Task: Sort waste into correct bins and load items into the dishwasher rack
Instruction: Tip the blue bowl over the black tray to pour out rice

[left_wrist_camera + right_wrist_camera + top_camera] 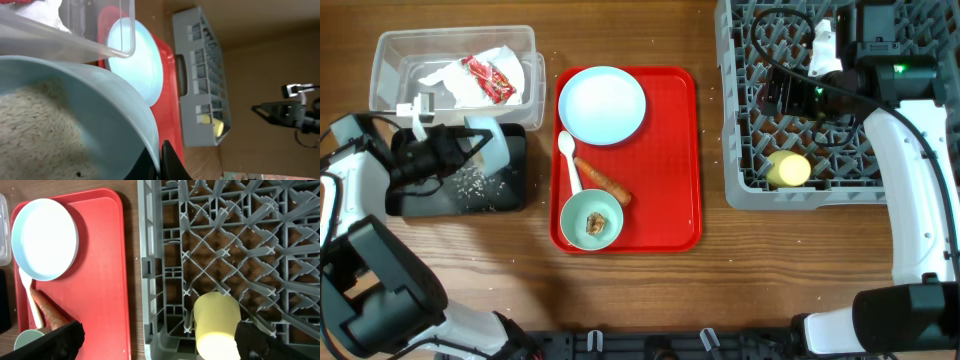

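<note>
My left gripper (470,150) is shut on the rim of the pale-blue bowl (500,146), holding it tipped over the black tray (515,200). Loose rice (475,182) lies in the tray, and more rice (35,135) is still in the bowl (105,110), where my left jaws (161,161) pinch the rim. The clear tub (390,55) holds the red wrapper (488,78) and the white napkin (448,88). My right gripper (782,95) hangs open over the grey rack (750,185). Its fingers (157,332) are spread wide beside the yellow cup (216,322), which lies on its side and also shows from overhead (788,170).
The red serving tray (670,150) in the middle carries the pale-blue plate (602,105), the white spoon (568,160), the carrot (602,180) and the teal bowl (576,208) with a brown lump (596,224). A few rice grains lie scattered on the wood.
</note>
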Controlling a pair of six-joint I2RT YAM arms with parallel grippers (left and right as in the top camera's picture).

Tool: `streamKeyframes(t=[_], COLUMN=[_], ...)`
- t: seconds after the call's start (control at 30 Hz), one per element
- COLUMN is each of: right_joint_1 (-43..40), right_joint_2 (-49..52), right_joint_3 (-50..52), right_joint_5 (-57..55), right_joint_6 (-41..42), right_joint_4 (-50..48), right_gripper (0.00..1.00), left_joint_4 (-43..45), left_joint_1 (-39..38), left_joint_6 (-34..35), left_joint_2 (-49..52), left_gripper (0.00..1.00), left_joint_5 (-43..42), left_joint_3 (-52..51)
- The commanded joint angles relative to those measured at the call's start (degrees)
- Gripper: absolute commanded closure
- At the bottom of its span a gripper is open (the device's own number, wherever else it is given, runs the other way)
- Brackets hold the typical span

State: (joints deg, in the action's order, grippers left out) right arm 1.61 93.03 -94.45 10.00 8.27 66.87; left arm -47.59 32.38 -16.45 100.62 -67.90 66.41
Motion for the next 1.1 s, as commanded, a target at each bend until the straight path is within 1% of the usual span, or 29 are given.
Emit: streamKeyframes(t=[0.0, 0.07, 0.2, 0.43, 0.63, 0.73, 0.87, 1.07], right_joint_1=[-0.22, -0.24, -0.24, -0.24, -0.24, -0.24, -0.24, -0.24], right_joint_2=[0.2, 0.2, 0.2, 0.2, 0.2, 0.2, 0.2, 0.2], right_joint_3=[-0.68, -0.68, -0.68, -0.68, -0.68, -0.68, -0.68, -0.68], right_joint_5=[-0.98, -0.98, -0.98, -0.98, -0.98, -0.98, -0.98, -0.98], right_joint_6=[-0.61, -0.7, -0.79, -0.76, -0.79, -0.79, -0.76, -0.79], right_joint_4=[0.09, 0.13, 0.52, 0.55, 0.55, 0.5, 0.44, 0.44], right_gripper=[0.0, 0.0, 0.0, 0.0, 0.0, 0.0, 0.0, 0.0], left_joint_4=[-0.07, -0.39, -0.59, -2.03, -4.59, -4.55, -4.74, -4.74], left_joint_1=[1.97, 2.62, 4.24, 6.8, 8.94, 10.29, 10.88, 10.88], left_joint_6=[-1.11, -0.39, 3.54, 3.67, 4.5, 10.45, 12.52, 12.7], left_joint_2=[1.57, 1.73, 1.73, 1.73, 1.73, 1.73, 1.73, 1.73], left_gripper=[0.96, 0.96, 0.96, 0.96, 0.96, 0.96, 0.96, 0.96], left_joint_5=[-7.04, -9.2, -11.74, -18.64, -21.2, -22.45, -22.45, -22.45], left_joint_3=[-0.96, -0.96, -0.96, -0.96, -0.96, -0.96, -0.96, -0.96])
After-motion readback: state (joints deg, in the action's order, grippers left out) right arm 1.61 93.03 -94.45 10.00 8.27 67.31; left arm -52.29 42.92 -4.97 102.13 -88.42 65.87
